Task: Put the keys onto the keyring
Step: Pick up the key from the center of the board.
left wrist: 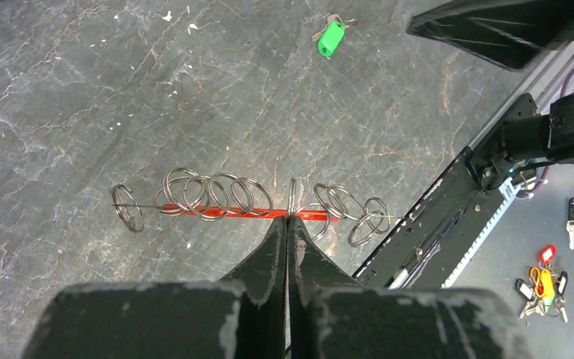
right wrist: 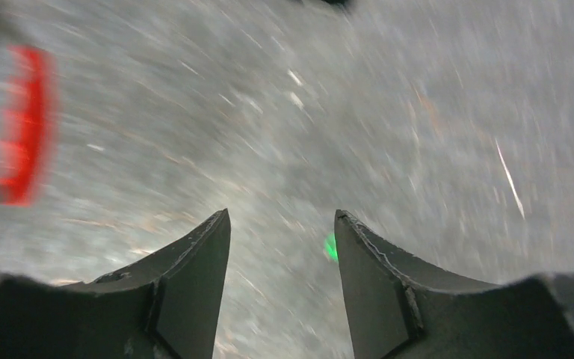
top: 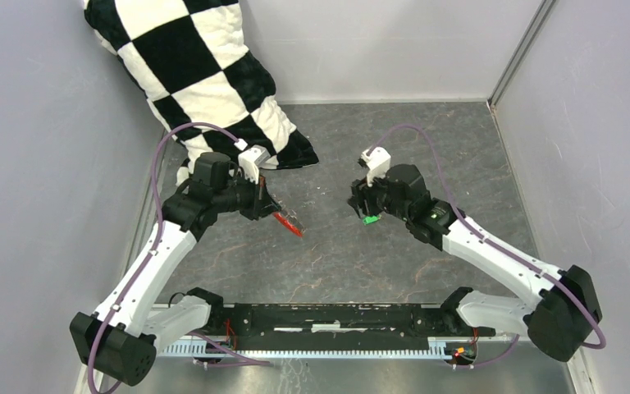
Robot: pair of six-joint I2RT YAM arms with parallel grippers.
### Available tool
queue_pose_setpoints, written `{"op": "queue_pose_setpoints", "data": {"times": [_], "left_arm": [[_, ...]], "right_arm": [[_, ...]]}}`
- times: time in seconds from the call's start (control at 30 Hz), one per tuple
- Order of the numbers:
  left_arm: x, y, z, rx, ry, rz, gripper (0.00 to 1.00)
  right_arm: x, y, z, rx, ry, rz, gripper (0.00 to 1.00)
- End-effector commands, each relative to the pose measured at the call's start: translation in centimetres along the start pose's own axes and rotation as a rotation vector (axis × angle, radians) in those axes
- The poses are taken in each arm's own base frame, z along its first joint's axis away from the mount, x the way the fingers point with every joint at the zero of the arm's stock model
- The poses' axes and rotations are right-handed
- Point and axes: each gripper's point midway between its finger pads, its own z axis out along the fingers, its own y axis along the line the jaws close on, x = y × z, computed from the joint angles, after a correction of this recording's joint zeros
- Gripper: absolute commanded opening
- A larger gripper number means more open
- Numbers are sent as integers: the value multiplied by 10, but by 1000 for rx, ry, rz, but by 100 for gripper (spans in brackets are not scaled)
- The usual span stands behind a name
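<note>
Left gripper (left wrist: 289,220) is pinching the keyring (left wrist: 217,212) at its jaw tips, with rings trailing to both sides. Right gripper (right wrist: 282,224) is hovering with jaws spread, the green key (right wrist: 330,246) lying on the table well below them. Risk: closing off-centre is likely to flick the key away.

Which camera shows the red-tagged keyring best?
The left wrist view: the keyring is sharp and close, with each silvery loop and the red tag easy to make out. The top view shows only a small red sliver, too small to reveal any loops. The right wrist view shows just a red blur at its left edge.
</note>
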Motion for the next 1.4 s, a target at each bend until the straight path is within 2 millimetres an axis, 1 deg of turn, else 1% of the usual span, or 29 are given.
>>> {"op": "queue_pose_setpoints", "data": {"times": [0.0, 0.03, 0.07, 0.17, 0.2, 0.27, 0.4, 0.57, 0.67, 0.77, 0.87, 1.03, 1.23, 1.37], "left_arm": [[-8, 2, -3, -28, -42, 14, 2], [-8, 2, -4, -30, -48, 24, 2], [-8, 1, -5, -27, -51, 30, 2], [-5, -6, -7, 13, -48, 46, 2], [-4, -7, -7, 22, -46, 47, 2], [-1, -9, -7, 32, -43, 50, 2], [0, -9, -7, 37, -41, 49, 2], [1, -12, -8, 47, -43, 51, 2], [1, -12, -9, 49, -44, 50, 2], [0, -13, -9, 52, -46, 51, 2], [0, -13, -9, 52, -46, 51, 2], [-2, -14, -10, 53, -49, 52, 2], [-3, -17, -13, 59, -59, 58, 2], [-4, -19, -14, 69, -61, 54, 2]], "right_arm": [[65, -66, -4, 272, 82, 133, 58], [84, -70, -3, 281, 101, 140, 57], [98, -73, -3, 290, 110, 137, 55], [129, -81, 1, 305, 137, 108, 53], [137, -84, 2, 310, 143, 106, 52], [145, -91, 5, 308, 133, 105, 51], [149, -103, 13, 292, 106, 120, 49], [153, -113, 21, 289, 110, 84, 46], [151, -102, 28, 213, 102, 70, 45], [154, -98, 31, 179, 115, 65, 45], [157, -99, 32, 182, 128, 70, 44], [163, -103, 33, 200, 149, 72, 39], [160, -106, 33, 208, 143, 68, 33], [158, -109, 34, 219, 137, 65, 27]]}}
